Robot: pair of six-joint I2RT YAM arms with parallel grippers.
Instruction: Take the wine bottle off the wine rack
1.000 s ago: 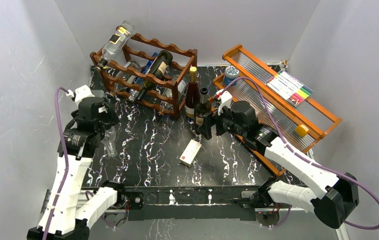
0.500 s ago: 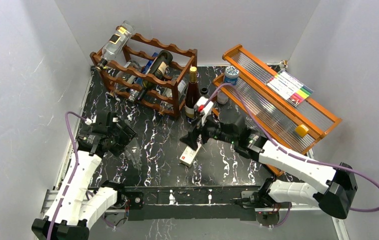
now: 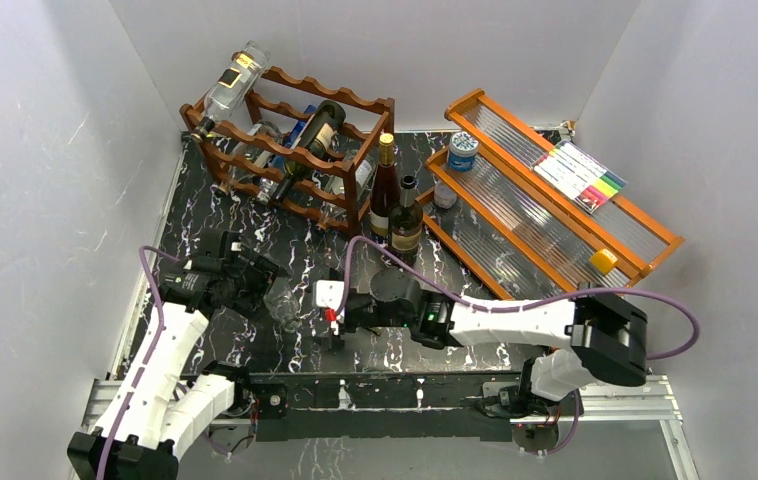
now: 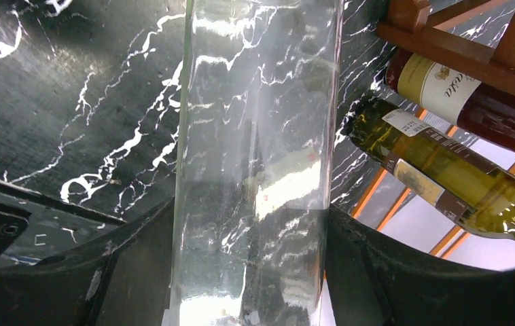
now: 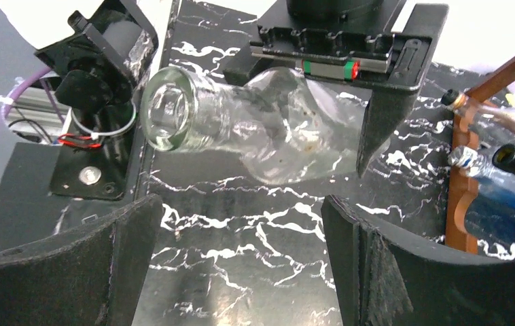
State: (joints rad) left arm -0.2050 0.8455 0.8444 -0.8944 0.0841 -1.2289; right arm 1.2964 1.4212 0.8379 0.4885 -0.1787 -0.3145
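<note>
left gripper (image 3: 267,285) clamped on a clear bottle (image 5: 268,146), right gripper (image 3: 333,318) gaping in front of it

the black, white-veined surface (image 3: 285,240) fills the floor of the white-walled booth. on its far right stands an orange-brown stepped shelf (image 3: 645,225) with ribbed clear panels, set at a slant. at the far left is the dark wooden wine rack (image 3: 327,93), with wavy rails and upright posts. both arms reach in low over the near half of the surface.

the clear bottle is out of the rack and well apart from it, at the near left. it lies roughly on its side, its wide body squeezed between the left gripper's two fingers. its open mouth points toward the right gripper. from here i cannot tell whether it touches the surface or hangs just above it. the right gripper's fingers are spread wide and hold nothing. they sit near the bottle's mouth without touching it.

the rack has bottles in it. a clear one with a yellow and black label (image 3: 230,85) juts up from its top left corner. a dark one (image 3: 313,140) lies slanted across the middle rails. just beside the rack's right post stand two upright bottles. one is a tall dark-red bottle with a gold cap (image 3: 385,195), and a shorter dark one (image 3: 406,220) is close against it.

on the shelf are a flat pack of coloured markers (image 3: 583,172), a small round tin (image 3: 463,150) and a little yellow piece (image 3: 604,260).
</note>
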